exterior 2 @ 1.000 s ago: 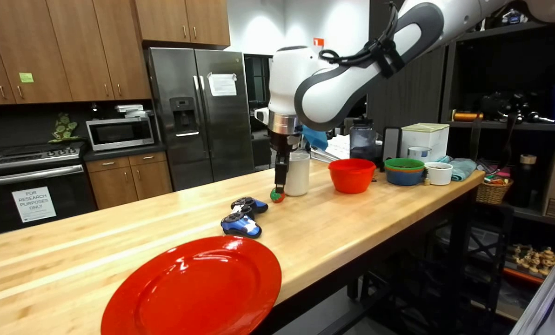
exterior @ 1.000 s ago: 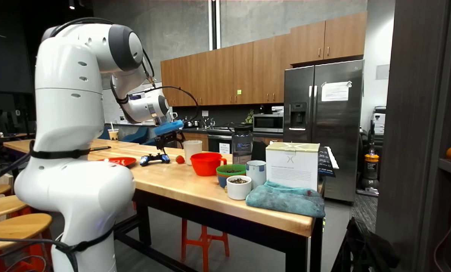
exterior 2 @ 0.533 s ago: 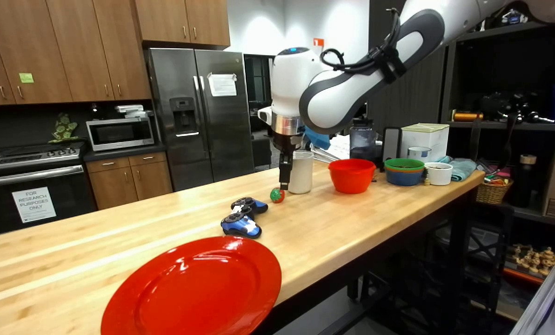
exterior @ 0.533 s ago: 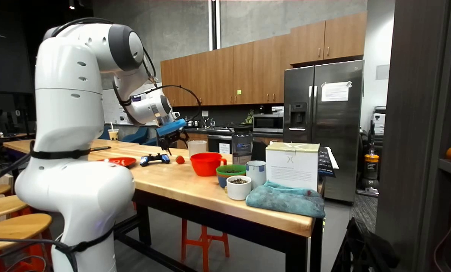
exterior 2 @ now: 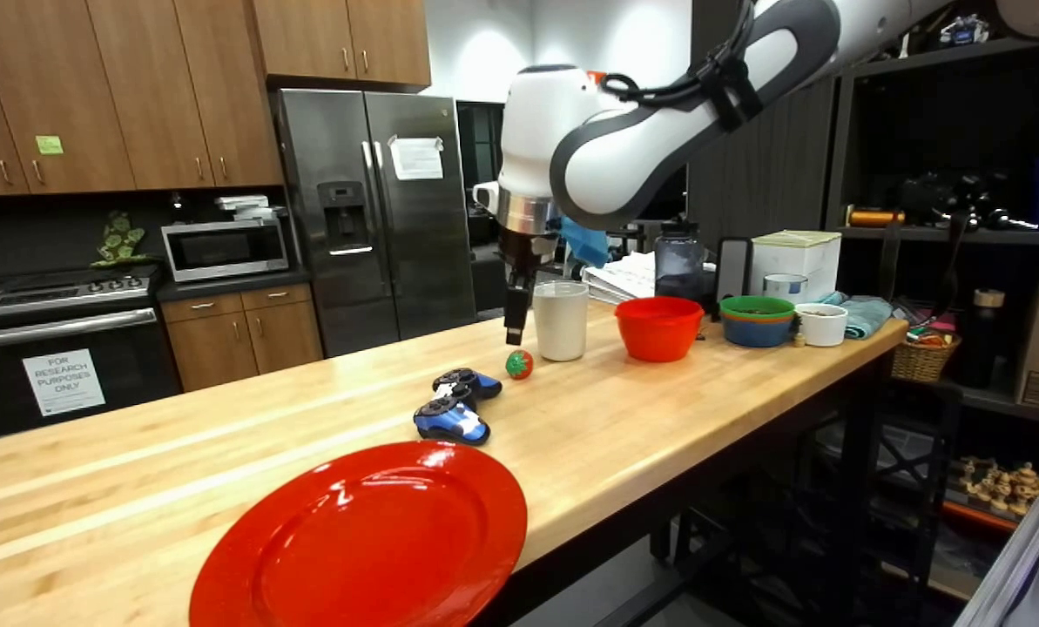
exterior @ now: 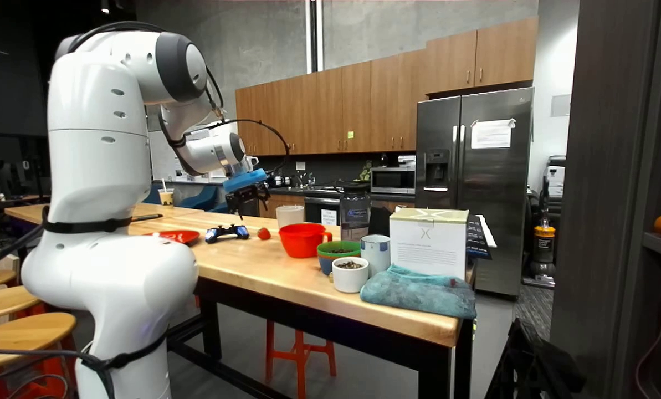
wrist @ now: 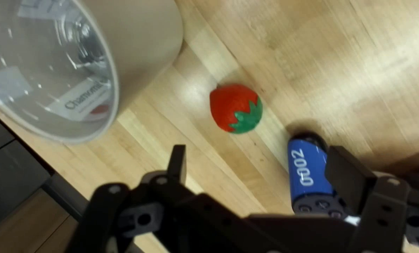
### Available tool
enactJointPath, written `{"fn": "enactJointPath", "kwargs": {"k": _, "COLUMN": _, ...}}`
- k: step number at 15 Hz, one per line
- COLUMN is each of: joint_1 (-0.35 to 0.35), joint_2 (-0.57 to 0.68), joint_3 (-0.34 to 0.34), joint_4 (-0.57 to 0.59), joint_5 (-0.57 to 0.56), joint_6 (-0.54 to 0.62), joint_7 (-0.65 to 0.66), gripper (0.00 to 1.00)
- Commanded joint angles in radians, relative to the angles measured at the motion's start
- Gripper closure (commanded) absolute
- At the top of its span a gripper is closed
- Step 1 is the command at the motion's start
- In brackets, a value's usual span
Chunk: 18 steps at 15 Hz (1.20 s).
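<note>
While the end effector (wrist: 256,154) hung spread wide, the strawberry (wrist: 234,107) lay on the desk (wrist: 353,77) between cup (wrist: 149,42) and controller (wrist: 306,172).

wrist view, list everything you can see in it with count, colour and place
table: one, light wood, across most of the view
container: one, off-white, upper left, cut off by the frame
Chamomile label: one, white, inside the container; other contents unclear
strawberry: one, red and green, near the middle
game controller: one, blue and black, right of centre, partly hidden
background panels: count unclear, grey and brown, lower left
gripper: one, black, bottom, jaws open
</note>
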Motion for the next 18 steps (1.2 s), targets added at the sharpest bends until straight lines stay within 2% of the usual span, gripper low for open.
{"fn": "enactJointPath", "kwargs": {"k": 1, "joint_1": 0.007, "joint_2": -0.041, "joint_3": 0.016, "joint_4": 0.032, "joint_5": 0.054, "joint_6": -0.017, "joint_7": -0.035, "gripper": 0.00}}
{"fn": "enactJointPath", "kwargs": {"k": 2, "joint_1": 0.006, "joint_2": -0.016, "joint_3": 0.014, "joint_4": 0.025, "joint_5": 0.027, "joint_6": -0.005, "joint_7": -0.005, "gripper": 0.00}}
{"fn": "enactJointPath", "kwargs": {"k": 10, "joint_1": 0.008, "joint_2": -0.029, "joint_3": 0.020, "joint_4": 0.036, "joint_5": 0.037, "joint_6": -0.009, "joint_7": -0.011, "gripper": 0.00}}
{"fn": "enactJointPath", "kwargs": {"k": 18, "joint_1": 0.012, "joint_2": 0.008, "joint_3": 0.019, "joint_4": -0.009, "joint_5": 0.018, "joint_6": 0.020, "joint_7": 0.004, "gripper": 0.00}}
